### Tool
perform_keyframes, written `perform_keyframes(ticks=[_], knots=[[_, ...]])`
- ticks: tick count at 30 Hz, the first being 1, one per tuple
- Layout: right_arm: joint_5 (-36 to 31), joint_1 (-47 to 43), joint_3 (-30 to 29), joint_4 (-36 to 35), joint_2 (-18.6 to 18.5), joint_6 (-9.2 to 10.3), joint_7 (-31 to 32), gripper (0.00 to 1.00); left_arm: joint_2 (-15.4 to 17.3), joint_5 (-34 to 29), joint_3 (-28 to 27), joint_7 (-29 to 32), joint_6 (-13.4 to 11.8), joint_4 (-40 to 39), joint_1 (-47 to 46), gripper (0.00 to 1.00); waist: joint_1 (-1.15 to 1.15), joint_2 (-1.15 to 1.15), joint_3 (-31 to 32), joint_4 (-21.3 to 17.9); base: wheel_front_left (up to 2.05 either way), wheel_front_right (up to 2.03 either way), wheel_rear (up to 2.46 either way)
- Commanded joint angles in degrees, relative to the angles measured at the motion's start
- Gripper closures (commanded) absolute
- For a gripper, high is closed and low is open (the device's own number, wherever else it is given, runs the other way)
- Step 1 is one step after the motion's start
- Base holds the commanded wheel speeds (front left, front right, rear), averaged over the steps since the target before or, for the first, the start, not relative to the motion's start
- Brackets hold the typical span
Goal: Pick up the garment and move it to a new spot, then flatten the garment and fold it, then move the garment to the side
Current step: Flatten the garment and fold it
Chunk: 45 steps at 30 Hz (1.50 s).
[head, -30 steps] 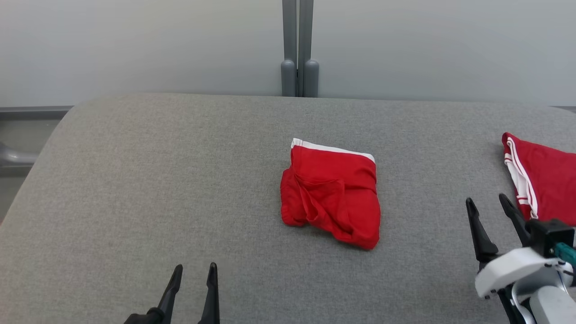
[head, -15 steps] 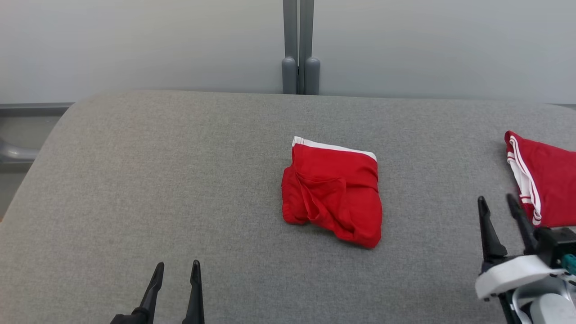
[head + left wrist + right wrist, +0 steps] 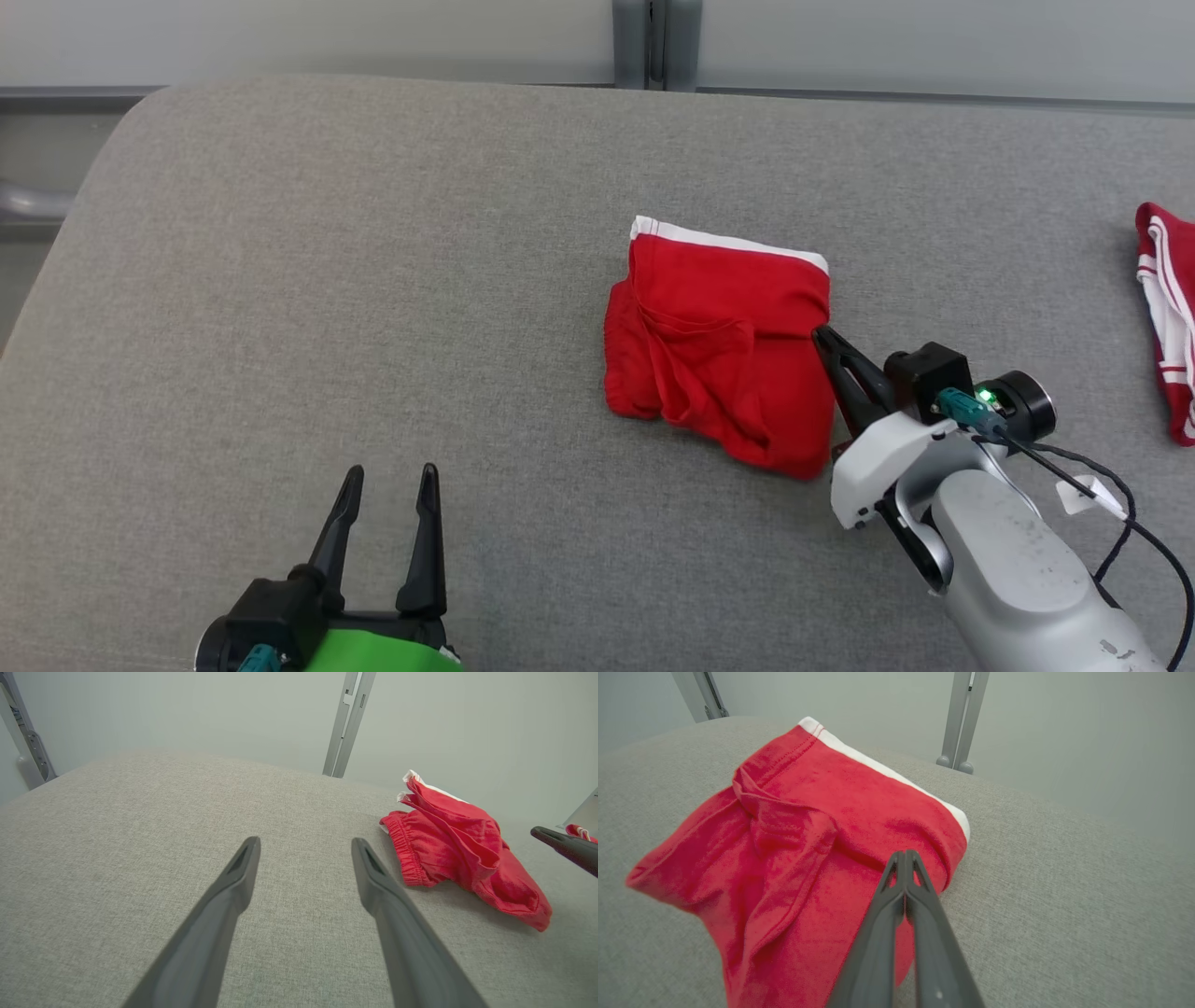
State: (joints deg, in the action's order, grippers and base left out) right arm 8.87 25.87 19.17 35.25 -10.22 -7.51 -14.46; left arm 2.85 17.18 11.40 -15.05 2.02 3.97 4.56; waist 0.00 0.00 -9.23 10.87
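Red garment [image 3: 719, 345] – loosely folded, mid-frame | right gripper [image 3: 825, 338] pressed together at its right edge (cloth caught: cannot be told) | left gripper [image 3: 390, 472] spread, lower left | stage – pick-up or final move aside, both fitted

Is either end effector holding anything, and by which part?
Left end effector: open, empty. Right end effector: shut at the garment's right edge; whether cloth is pinched cannot be told.

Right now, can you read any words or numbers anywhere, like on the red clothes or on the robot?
No words, numbers or signs can be read.
On the red garment: nothing printed, just a white band along one edge.
On the second red garment at the right edge: white stripes, no letters.
On the white tag at the lower right: too small to tell if anything is written.
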Motion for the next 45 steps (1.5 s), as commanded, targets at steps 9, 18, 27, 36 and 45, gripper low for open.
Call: perform_keyframes(ticks=[9, 18, 27, 36, 45], knots=[[2.93, 5.83, 6.49, 9.85, 1.7, 0.05, -0.63, 1.0, 0.11, 1.01, 0.3, -0.14, -0.69, 0.26, -1.35, 0.0, 0.0, 0.0, -1.66, 3.7, 0.0, 0.0, 0.0], [6.76, 7.91, 14.18, 11.3, 2.9, 0.05, -0.72, 1.0, 0.12, 1.6, 0.83, -0.14, -0.98, 0.4, -1.04, 0.0, 0.0, 0.0, -0.89, 5.73, 0.0, 0.0, 0.0], [11.73, 8.75, 25.71, 11.26, 3.25, 0.03, -0.66, 1.0, 0.11, 1.57, 0.61, -0.14, -1.08, 0.52, 0.49, 0.0, 0.0, 0.0, 0.64, 7.03, 0.0, 0.0, 0.0], [14.96, 6.69, 32.08, 8.09, 1.15, 0.04, -0.73, 1.0, 0.12, 1.31, -0.41, -0.14, -1.27, 0.39, 2.43, 0.0, 0.0, 0.0, 4.13, 4.65, 0.0, 0.0, 0.0], [19.13, 0.32, 25.22, -0.42, -6.5, 0.04, -0.74, 1.0, 0.12, 0.07, -3.37, -0.14, -0.8, 0.5, 5.77, 0.0, 0.0, 0.0, 9.86, 0.43, 0.0, 0.0, 0.0]])
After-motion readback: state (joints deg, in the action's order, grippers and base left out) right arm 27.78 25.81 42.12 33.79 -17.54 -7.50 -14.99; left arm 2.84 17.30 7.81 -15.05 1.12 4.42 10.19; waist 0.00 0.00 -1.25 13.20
